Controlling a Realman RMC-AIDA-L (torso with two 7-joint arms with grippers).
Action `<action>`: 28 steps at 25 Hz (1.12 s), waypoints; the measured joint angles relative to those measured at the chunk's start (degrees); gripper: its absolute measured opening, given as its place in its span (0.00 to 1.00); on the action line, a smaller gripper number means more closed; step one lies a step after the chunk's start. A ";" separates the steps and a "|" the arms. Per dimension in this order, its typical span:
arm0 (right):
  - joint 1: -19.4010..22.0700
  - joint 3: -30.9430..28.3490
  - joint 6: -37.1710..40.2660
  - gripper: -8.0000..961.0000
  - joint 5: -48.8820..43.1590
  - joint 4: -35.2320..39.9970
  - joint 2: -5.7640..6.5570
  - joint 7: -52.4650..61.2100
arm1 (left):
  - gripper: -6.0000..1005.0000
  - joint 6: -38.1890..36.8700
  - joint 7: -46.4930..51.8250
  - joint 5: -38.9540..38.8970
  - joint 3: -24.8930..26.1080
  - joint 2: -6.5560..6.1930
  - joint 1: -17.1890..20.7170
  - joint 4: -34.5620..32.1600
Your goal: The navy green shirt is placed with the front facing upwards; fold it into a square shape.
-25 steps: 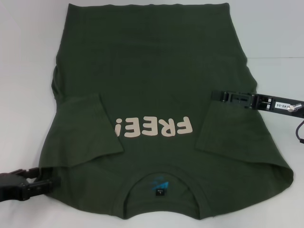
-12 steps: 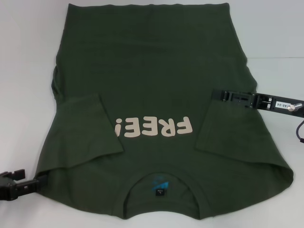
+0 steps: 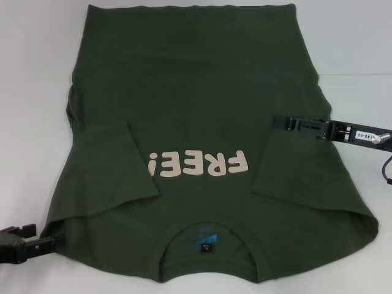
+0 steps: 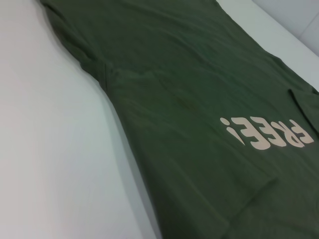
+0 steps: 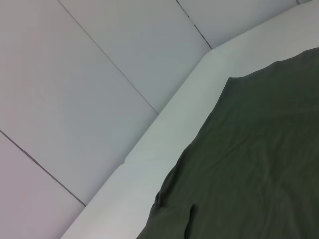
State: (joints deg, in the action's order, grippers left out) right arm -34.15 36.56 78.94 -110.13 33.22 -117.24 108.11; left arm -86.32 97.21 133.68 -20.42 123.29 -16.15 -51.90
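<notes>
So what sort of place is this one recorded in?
Probably a lab or test bench, not a home: a plain white table, bare pale wall panels behind it, and only the shirt laid out between the left gripper and right gripper.

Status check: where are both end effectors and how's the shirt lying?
Left end effector low at the navy green shirt shoulder edge. Right end effector over its right side. Shirt flat, front up, both sleeves folded in. Nothing in the way.

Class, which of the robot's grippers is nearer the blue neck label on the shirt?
Left. The left gripper sits beside the shirt's near corner, level with the neck label; the right gripper rests farther up, over the folded-in sleeve.
</notes>
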 joint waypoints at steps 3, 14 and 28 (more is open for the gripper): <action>0.05 0.00 0.02 0.95 0.00 0.00 0.00 0.00 | 0.93 -0.03 0.00 0.00 -0.40 0.02 -0.02 0.12; 0.22 -0.09 0.08 0.95 0.00 0.00 0.00 0.00 | 0.93 -0.81 0.69 0.94 -2.64 0.29 -0.27 0.11; 0.23 -0.08 0.07 0.95 0.00 0.00 0.09 0.00 | 0.93 -3.08 0.76 1.20 -5.10 0.54 -2.06 1.71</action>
State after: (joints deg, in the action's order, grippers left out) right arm -33.92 36.47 79.01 -110.13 33.22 -117.16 108.10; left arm -89.40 97.97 134.88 -25.52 123.84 -18.21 -50.19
